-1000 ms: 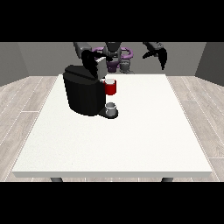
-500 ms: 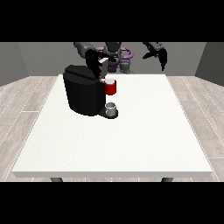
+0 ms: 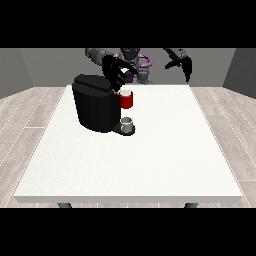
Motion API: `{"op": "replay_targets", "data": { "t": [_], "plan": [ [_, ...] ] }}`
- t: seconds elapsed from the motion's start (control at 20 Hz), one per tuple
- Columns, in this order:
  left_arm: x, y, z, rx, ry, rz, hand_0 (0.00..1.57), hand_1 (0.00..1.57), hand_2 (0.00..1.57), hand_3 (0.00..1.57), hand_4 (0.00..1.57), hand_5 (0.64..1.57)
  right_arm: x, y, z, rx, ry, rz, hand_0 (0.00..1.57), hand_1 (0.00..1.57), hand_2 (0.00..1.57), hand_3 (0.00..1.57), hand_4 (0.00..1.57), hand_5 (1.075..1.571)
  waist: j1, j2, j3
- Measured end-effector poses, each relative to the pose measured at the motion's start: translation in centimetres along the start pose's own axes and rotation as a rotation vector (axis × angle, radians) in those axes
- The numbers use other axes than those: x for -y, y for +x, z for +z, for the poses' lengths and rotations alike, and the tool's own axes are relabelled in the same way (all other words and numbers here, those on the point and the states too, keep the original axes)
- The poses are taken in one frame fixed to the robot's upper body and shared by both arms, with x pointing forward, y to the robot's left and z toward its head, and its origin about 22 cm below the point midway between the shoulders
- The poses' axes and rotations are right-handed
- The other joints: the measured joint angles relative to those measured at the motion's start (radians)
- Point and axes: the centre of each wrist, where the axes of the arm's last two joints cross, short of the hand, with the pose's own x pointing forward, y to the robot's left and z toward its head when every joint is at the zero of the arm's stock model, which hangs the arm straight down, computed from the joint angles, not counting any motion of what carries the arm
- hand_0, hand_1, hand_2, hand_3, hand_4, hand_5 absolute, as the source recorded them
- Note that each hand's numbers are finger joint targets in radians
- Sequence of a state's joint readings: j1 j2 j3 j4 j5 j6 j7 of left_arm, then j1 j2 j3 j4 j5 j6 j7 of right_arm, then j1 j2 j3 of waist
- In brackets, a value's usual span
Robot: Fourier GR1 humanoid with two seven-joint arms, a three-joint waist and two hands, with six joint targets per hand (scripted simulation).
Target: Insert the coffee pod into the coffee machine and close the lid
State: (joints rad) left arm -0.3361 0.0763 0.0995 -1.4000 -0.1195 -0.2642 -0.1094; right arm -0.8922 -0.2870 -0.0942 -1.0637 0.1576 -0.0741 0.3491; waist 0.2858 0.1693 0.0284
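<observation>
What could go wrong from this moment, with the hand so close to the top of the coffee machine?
1. The hand at the view's left hovers over the red object by the coffee machine; a low move might bump it.
2. The small grey cup stands on the machine's base, so a nudge to the machine may shift it.

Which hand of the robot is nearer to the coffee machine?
Its right hand, at the view's left: it hovers just above the coffee machine. The hand at the view's right hangs far off to the side.

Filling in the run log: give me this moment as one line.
hand at view's left: over coffee machine top | hand at view's right: raised, idle | cup: under spout
</observation>
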Motion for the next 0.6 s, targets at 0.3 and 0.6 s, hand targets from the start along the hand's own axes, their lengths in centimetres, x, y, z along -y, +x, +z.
{"op": "replay_targets", "data": {
  "t": [0.3, 0.6],
  "plan": [
    [0.9, 0.9, -1.1, 0.042, -0.055, 0.001, 0.0, 0.0, 0.0, 0.0, 0.37, 1.571, 2.8, 2.0, 0.5, -0.043, -0.071, 0.031, 0.0, 0.0, 0.0, 0.0, 0.0, 1.571, 0.062, 0.035, 0.0088],
    [1.4, 2.0, -2.5, 0.089, -0.102, 0.007, 0.0, 0.0, 0.0, 0.0, 0.35, 1.571, 6.0, 4.7, 1.1, -0.044, -0.148, 0.085, 0.0, 0.0, 0.0, 0.0, 0.0, 1.571, 0.133, 0.08, 0.017]
  ]
}}
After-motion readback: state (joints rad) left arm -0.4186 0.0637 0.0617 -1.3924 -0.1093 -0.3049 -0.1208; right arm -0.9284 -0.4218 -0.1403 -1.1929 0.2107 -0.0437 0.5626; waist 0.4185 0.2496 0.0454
